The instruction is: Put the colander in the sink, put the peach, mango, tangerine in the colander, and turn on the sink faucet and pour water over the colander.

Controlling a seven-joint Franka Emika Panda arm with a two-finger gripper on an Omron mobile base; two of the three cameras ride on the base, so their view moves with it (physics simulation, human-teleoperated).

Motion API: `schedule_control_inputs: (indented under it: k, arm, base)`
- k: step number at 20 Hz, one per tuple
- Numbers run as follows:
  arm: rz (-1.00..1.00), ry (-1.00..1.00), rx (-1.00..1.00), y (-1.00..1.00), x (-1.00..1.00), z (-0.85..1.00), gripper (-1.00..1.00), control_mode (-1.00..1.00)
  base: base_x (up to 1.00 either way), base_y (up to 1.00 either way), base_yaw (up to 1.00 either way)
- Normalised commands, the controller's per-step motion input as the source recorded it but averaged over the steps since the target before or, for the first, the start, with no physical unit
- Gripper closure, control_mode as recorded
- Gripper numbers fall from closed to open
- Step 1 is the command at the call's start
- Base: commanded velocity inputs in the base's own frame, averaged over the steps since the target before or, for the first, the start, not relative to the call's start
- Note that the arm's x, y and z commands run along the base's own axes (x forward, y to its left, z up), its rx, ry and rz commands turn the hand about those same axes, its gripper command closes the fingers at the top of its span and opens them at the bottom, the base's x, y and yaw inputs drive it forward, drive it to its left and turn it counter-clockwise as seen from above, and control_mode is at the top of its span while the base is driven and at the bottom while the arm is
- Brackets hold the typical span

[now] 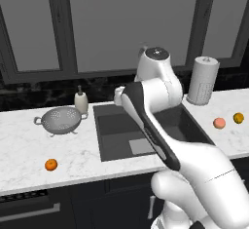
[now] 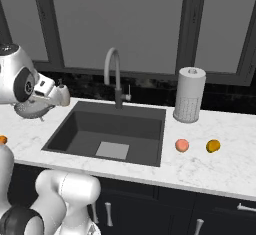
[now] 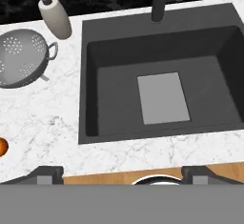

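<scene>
While hiding much of the sink [image 1: 116, 135] in the left base view, blocking the tap there too. Showing whole in the right base view, tap [image 2: 114, 74] rising behind the sink's far rim. Getting cut off at the left edge of the hand view: tangerine [image 3: 2, 147], only a sliver showing; also partly clipped in the right base view, left of the sink. Sitting half hidden behind the arm in the right base view: colander [image 2: 32, 109]. Standing on the counter [image 1: 29, 150] left of the sink, upright, holding nothing inside, holes plainly showing in the hand view. Lying bare, the sink, just a lighter square on its floor, no stream running. Resting on the counter right of the sink: peach [image 2: 182, 145], with mango [image 2: 213, 146] just beyond it, farther from the sink, the two apart. Standing between colander and sink's back corner: soap bottle [image 1: 80, 101]. Standing behind the sink's right corner: paper towel roll [image 2: 189, 95]. Hovering above the sink's near edge, gripper [image 3: 122, 173] spread wide, fingertips well apart, grasping nothing, touching nothing.
</scene>
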Motion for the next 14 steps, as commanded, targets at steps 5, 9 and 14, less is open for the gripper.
schedule_control_inputs:
  k: [5,9,14]
  arm:
    - [-0.10,0.01,0.00,1.00,0.01,-0.21,-1.00,-1.00]
    - [-0.09,0.13,0.00,0.88,0.31,-0.28,-1.00,-1.00]
    - [-0.05,0.14,0.04,0.51,0.63,-0.44,-1.00,-1.00]
  base:
    - [0.00,0.00,0.00]
    - [0.00,0.00,0.00]
    - [0.00,0.00,0.00]
